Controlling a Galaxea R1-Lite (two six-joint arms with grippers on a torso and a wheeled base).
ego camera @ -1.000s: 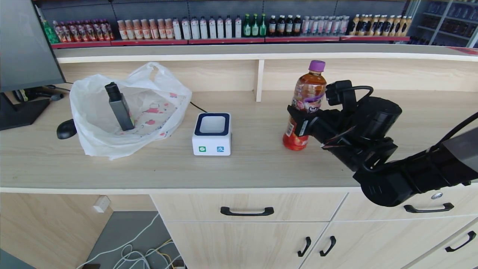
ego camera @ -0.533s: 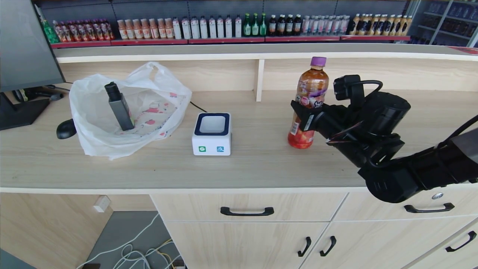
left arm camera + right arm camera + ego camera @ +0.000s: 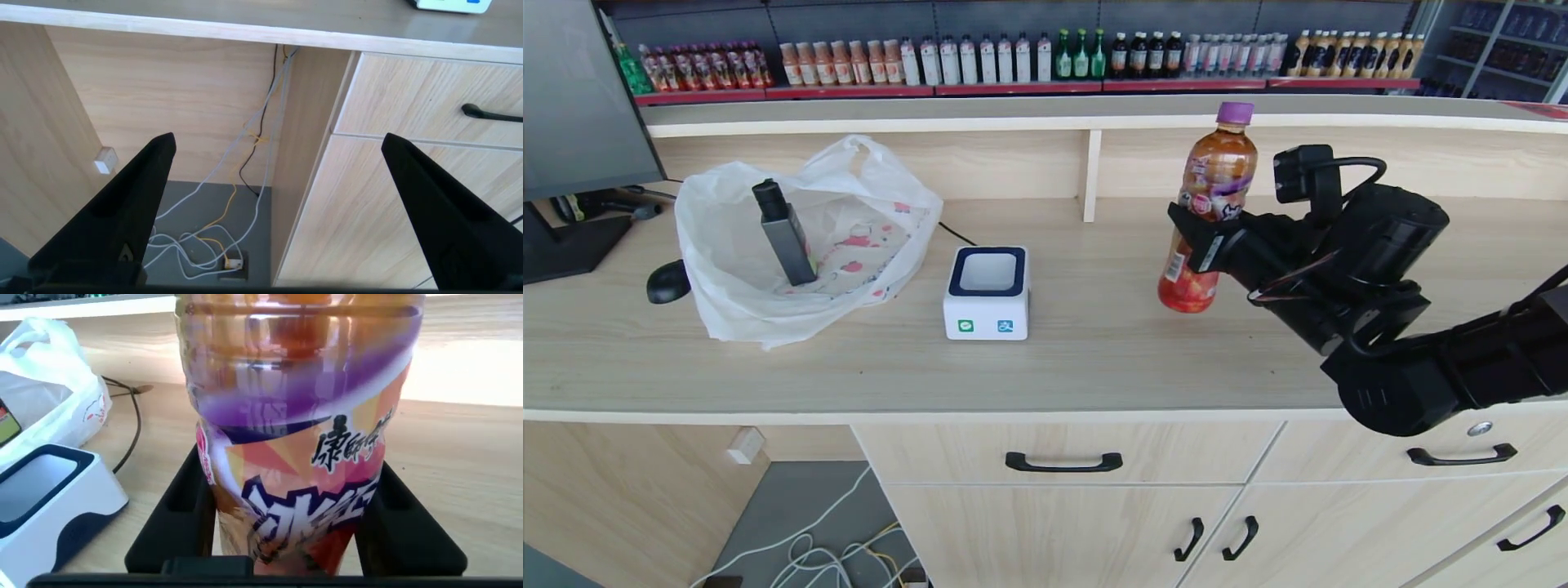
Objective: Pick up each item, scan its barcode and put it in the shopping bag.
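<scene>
My right gripper is shut on an amber drink bottle with a purple cap, held a little above the counter's right half and tilted slightly. The right wrist view has the bottle close up between the black fingers. The white barcode scanner with a dark-rimmed window sits at the counter's middle, left of the bottle; its corner appears in the right wrist view. A white shopping bag lies open at the left with a dark grey bottle standing in it. My left gripper hangs open below the counter edge.
A monitor on a stand and a black mouse are at the far left. A raised shelf with a divider runs behind the counter. Cabinet drawers and floor cables are below.
My right gripper has lifted the drink bottle off the counter, up and slightly to the right. The bag, scanner and left arm have stayed put.
</scene>
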